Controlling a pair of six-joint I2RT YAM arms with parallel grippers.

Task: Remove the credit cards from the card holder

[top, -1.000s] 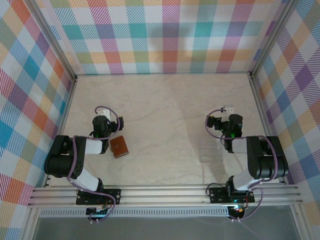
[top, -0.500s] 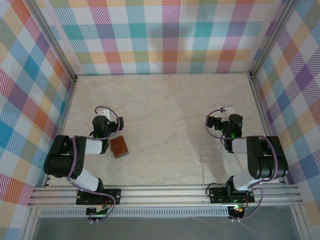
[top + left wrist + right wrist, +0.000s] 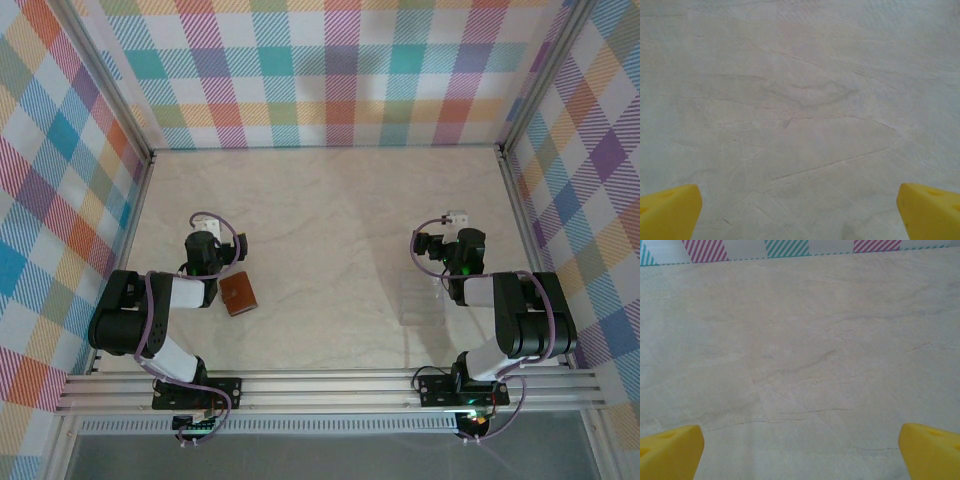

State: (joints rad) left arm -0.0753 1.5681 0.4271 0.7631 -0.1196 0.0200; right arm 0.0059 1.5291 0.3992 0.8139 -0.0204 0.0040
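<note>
While nothing has shifted over the last second, you have both arms parked as before. The left gripper [image 3: 800, 215] stands with its yellow fingertips [image 3: 667, 212] spread wide over bare surface, and the right gripper [image 3: 800, 452] does the same; neither holds anything. The card holder [image 3: 239, 294], tan-brown and folded, lies where it lay, behind the left jaws and a little to their right, just beside that arm's forearm. Ahead of both jaws you see pale, marbled tabletop [image 3: 330, 200] with fine creases. Pastel checked walls [image 3: 330, 70] ring it on three sides, and the foot of one shows beyond the right jaws.
</note>
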